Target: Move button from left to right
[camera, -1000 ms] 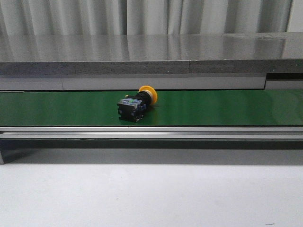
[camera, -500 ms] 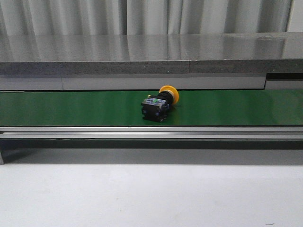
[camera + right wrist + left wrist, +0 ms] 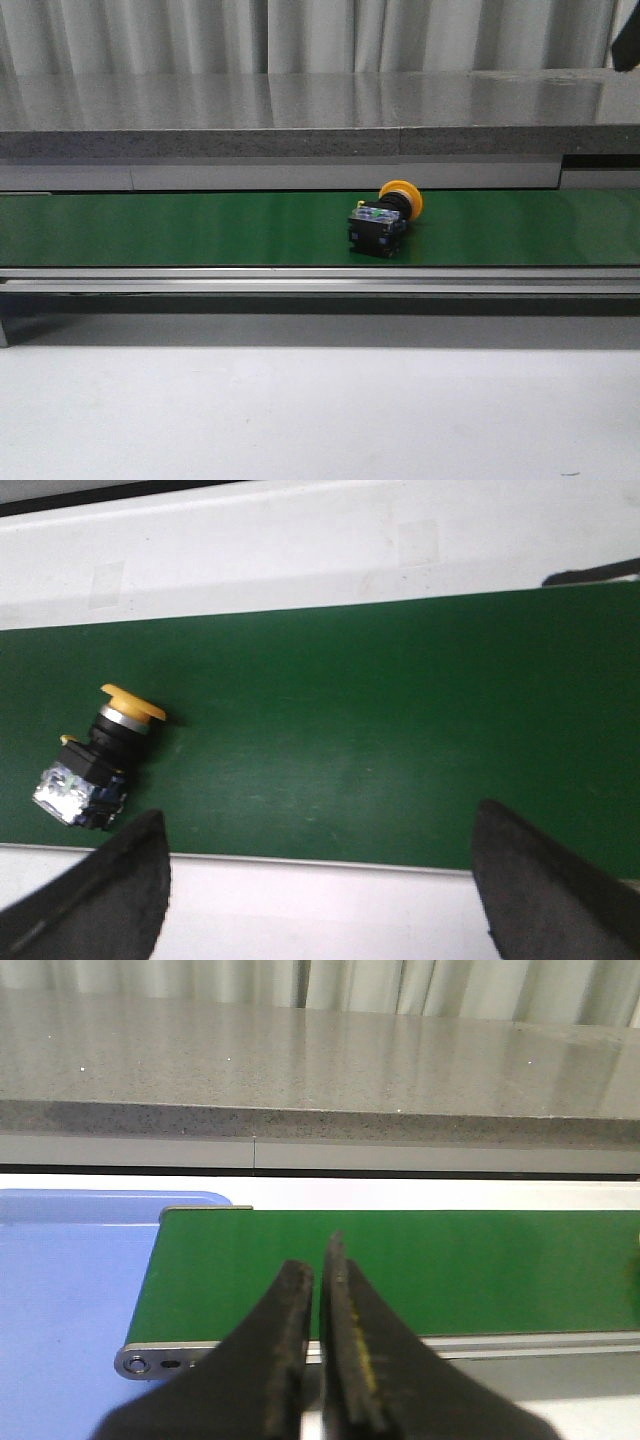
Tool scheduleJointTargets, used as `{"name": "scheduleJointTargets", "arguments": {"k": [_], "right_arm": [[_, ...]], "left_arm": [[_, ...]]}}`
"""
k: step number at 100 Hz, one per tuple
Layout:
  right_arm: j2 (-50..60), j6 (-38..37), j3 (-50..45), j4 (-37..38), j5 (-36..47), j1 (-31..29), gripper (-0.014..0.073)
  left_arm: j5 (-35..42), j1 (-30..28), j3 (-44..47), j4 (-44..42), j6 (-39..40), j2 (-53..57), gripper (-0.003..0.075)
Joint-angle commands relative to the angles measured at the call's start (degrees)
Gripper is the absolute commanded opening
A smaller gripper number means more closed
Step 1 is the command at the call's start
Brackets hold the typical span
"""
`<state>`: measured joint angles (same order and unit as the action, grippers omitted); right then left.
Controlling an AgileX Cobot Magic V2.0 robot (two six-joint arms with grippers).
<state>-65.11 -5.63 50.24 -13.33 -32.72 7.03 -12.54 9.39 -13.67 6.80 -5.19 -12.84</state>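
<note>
The button (image 3: 382, 222), a yellow-orange mushroom cap on a boxy black body, lies on its side on the green conveyor belt (image 3: 150, 228), right of the belt's middle. In the right wrist view the button (image 3: 98, 763) lies on the belt beside one finger. My right gripper (image 3: 318, 870) is open and empty, hovering over the belt's near edge; a dark bit of that arm (image 3: 627, 42) shows at the front view's top right. My left gripper (image 3: 318, 1295) is shut and empty above the belt's left end (image 3: 160, 1362).
A blue tray (image 3: 70, 1290) lies beside the belt's left end. A grey stone ledge (image 3: 300, 110) runs behind the belt, with curtains beyond. A metal rail (image 3: 320, 282) borders the belt's front, and a white tabletop (image 3: 320, 410) lies before it.
The button has travelled steadily to the right along the belt, from left of middle to right of middle. A dark bit of the right arm has appeared at the front view's top right.
</note>
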Motion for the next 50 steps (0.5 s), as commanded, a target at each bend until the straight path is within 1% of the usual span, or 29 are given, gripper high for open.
{"name": "scheduleJointTargets", "arguments": {"k": [1,25,50], "right_arm": [[-2.7,0.1,4.6,0.5,2.0,1.6,0.0581],[-13.5,0.1,10.7,1.9,1.8,7.1,0.0580],[-22.3,0.1,15.1,2.6,1.7,10.2,0.0580]], "left_arm": [[4.3,0.5,-1.6,0.2,0.1,-0.6,0.0005],[4.3,0.5,-1.6,0.2,0.1,-0.6,0.0005],[4.3,0.5,-1.6,0.2,0.1,-0.6,0.0005]]}}
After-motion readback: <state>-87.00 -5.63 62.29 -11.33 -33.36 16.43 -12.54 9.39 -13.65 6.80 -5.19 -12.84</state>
